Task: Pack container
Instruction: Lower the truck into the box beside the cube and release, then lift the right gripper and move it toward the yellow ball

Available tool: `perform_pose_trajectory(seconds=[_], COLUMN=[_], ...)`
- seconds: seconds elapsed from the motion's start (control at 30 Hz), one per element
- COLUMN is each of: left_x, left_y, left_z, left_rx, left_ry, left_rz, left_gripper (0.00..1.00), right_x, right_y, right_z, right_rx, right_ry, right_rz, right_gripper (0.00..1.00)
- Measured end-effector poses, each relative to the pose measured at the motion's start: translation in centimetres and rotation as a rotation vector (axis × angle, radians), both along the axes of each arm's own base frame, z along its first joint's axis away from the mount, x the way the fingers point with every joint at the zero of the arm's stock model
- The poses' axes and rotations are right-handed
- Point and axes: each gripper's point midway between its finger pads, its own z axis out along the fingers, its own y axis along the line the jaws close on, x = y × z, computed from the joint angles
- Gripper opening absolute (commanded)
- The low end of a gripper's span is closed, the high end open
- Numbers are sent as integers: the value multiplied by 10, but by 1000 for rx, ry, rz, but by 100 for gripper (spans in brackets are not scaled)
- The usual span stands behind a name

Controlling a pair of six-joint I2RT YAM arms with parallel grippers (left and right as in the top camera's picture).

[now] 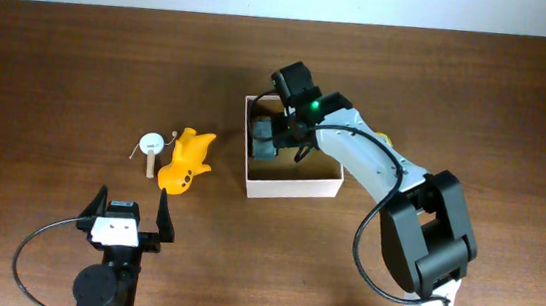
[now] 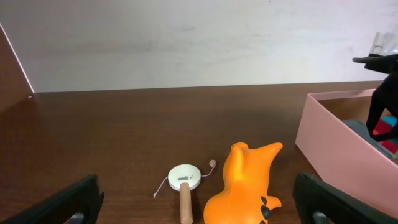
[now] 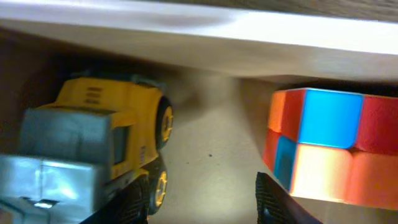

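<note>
The container [image 1: 295,187], a shallow white-walled box with a tan floor, stands right of the table's middle. My right gripper [image 1: 281,124] reaches down into its left part. In the right wrist view the gripper [image 3: 202,208] is open and empty over the bare floor [image 3: 214,137], between a grey and yellow toy truck [image 3: 93,140] and a multicoloured cube [image 3: 329,143]. My left gripper [image 1: 131,222] is open and empty near the front edge. An orange toy animal [image 1: 187,160] and a small white drum on a wooden stick [image 1: 151,146] lie just beyond it.
In the left wrist view the orange toy [image 2: 245,180] and the drum [image 2: 183,180] lie between the open fingers [image 2: 200,208], and the container's wall [image 2: 336,149] is at the right. Something small and yellow [image 1: 385,139] shows beside the right arm.
</note>
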Motion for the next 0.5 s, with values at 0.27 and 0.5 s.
perform_pose_trajectory(seconds=[0.27, 0.5], left_x=[0, 0], left_y=[0, 0], left_z=[0, 0], left_rx=[0, 0], left_ry=[0, 0], left_rz=[0, 0], left_gripper=[99, 99], right_x=[6, 2], right_y=[-13, -10], right_z=[-1, -1], right_rx=[0, 9], right_ry=[8, 23], right_rz=[-5, 27], right_gripper=[49, 49])
